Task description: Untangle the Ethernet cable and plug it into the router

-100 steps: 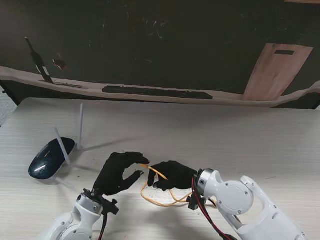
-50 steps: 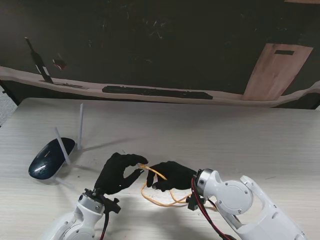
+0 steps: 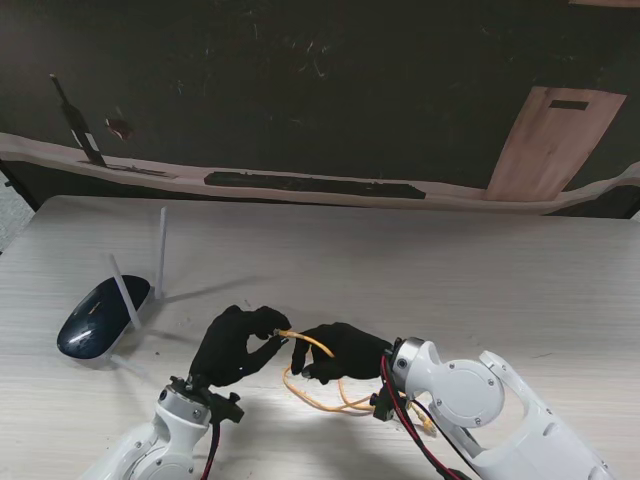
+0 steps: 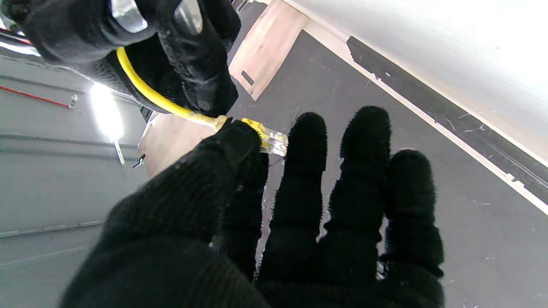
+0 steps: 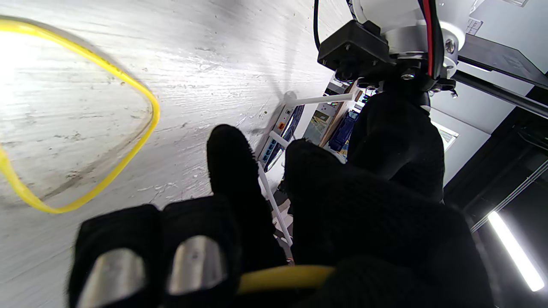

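Left hand (image 3: 237, 345) fingers newly pinched onto the yellow cable's plug (image 4: 267, 136), right hand (image 3: 340, 351) fingers still clamped around the cable (image 3: 312, 343).

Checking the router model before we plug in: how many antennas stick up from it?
3, all white, on the router at the table's left: one antenna on its far side, the others slanting nearer to me. None seems hidden.

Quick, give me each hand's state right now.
Left hand: shut on the Ethernet cable's plug, pinched at the fingertips.
Right hand: shut on the Ethernet cable.
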`<state>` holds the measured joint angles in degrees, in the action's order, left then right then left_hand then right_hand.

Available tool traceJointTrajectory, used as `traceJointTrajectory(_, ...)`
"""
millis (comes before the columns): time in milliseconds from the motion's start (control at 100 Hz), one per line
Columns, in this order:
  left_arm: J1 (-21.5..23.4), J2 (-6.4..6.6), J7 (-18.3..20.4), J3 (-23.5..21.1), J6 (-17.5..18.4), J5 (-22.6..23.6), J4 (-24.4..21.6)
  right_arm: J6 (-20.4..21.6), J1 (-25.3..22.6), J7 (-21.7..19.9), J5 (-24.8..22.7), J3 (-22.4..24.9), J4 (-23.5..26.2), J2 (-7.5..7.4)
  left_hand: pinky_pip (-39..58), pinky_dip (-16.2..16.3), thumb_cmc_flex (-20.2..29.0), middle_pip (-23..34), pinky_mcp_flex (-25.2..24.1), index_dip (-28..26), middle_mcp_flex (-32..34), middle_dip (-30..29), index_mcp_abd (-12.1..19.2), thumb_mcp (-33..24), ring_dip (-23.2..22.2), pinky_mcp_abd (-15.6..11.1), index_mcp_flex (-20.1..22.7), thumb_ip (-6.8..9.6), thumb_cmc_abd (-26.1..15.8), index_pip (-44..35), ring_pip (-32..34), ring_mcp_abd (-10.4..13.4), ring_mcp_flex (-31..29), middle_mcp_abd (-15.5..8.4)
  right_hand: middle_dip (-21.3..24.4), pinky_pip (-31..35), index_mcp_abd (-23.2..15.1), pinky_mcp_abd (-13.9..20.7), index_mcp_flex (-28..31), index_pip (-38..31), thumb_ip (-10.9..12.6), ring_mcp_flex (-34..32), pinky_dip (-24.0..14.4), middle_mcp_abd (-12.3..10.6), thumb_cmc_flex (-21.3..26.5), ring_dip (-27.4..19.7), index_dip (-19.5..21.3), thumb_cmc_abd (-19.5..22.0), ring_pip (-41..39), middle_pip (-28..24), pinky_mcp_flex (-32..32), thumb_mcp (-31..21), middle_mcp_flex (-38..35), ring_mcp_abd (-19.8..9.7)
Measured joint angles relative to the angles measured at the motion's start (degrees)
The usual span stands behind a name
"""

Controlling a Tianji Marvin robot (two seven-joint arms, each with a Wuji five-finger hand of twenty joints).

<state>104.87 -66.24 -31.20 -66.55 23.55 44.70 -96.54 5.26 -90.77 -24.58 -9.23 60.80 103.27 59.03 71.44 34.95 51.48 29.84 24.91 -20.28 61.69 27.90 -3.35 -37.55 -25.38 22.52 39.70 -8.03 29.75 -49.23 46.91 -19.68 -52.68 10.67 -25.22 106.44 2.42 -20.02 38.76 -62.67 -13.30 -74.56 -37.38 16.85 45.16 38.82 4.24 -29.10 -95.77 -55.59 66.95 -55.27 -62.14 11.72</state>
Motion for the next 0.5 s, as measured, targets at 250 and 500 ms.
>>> traceJointTrajectory(250,-0.20,-0.05,-0.73,0.50,-0.83,0.30,0.06,0.08,-0.32,2.34,-1.07,0.01,0.00,0.31,2.07,0.55,-1.55,7.11,1.99,0.52,0.86,1.44,-1.14,-5.55,-3.67,0.58,0.46,0.00,4.17,-3.72,5.65,-0.01,-2.36,1.23,-0.01,-4.05,3.32,-9.41,-0.10,0.03,0.00,0.88,10.64,1.78,-0.69,-8.92,-0.01,-1.72,12.02,-0.96,-2.98,-1.25,-0.64,4.54)
traceJointTrajectory(500,-0.25,-0.15,-1.65,0.67,-2.03,0.99,0.15,0.68,-0.98,5.85,-2.88,-0.13,-0.30,1.09,2.28,0.62,-3.64,9.22,2.09,-0.13,1.41,3.62,-1.12,-10.45,-5.90,0.67,0.46,0.53,6.88,-7.52,7.42,-0.01,-2.40,1.23,-0.01,-16.71,4.36,-15.49,-1.82,3.05,0.00,4.17,15.17,3.02,-5.86,-16.73,1.19,-6.13,30.00,-0.66,-16.33,-5.25,3.43,9.12)
